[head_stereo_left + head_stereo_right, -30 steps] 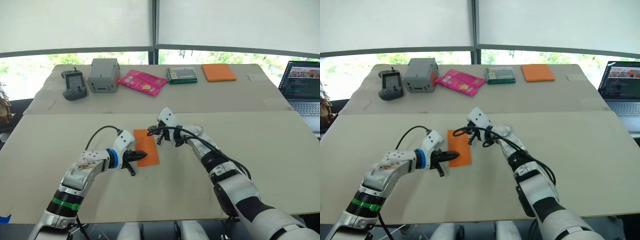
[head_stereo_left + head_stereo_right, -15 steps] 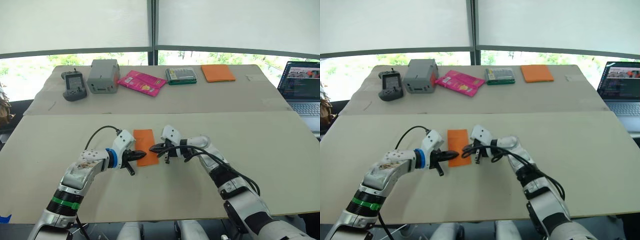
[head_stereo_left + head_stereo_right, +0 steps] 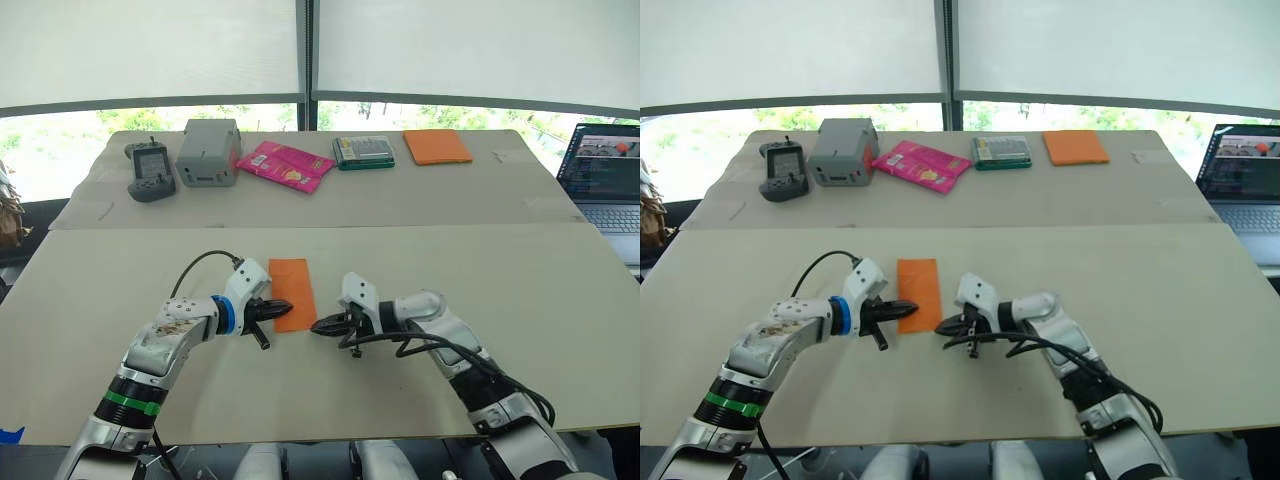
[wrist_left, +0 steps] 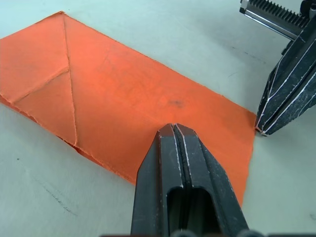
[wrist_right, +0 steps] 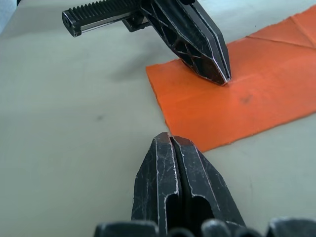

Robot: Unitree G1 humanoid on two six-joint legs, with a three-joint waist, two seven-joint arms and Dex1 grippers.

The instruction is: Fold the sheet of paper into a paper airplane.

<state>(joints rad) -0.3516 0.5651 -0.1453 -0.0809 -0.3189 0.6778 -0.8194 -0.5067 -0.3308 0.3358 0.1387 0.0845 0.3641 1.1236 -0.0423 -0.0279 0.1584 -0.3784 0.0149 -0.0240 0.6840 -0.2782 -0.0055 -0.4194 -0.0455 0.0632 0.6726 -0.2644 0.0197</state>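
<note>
The sheet of paper (image 3: 291,292) is lying flat on the near desk (image 3: 560,330), folded into a narrow upright rectangle, with diagonal creases showing at its far end in the left wrist view. The left hand (image 3: 285,310), fingers pressed together, is pinning the sheet's near half with its tips. The right hand (image 3: 318,325), fingers also pressed together and holding nothing, is sitting on the bare desk just beside the sheet's near right corner.

Over the last second the right hand has been dropping from the sheet's far right edge, down along that side, to this near corner and off the paper, while the left hand has been holding its place and the sheet has barely shifted. That looks like a pressing stroke along the folded edge, so the long crease is probably set and the nose folds are coming next; the dart is still far from done.

On the far desk are lying a grey box (image 3: 208,151), a handheld controller (image 3: 150,170), a pink packet (image 3: 285,165), a green tin (image 3: 363,151) and an orange pad (image 3: 437,146), with a laptop (image 3: 605,175) at the right. None of their writing is legible.
</note>
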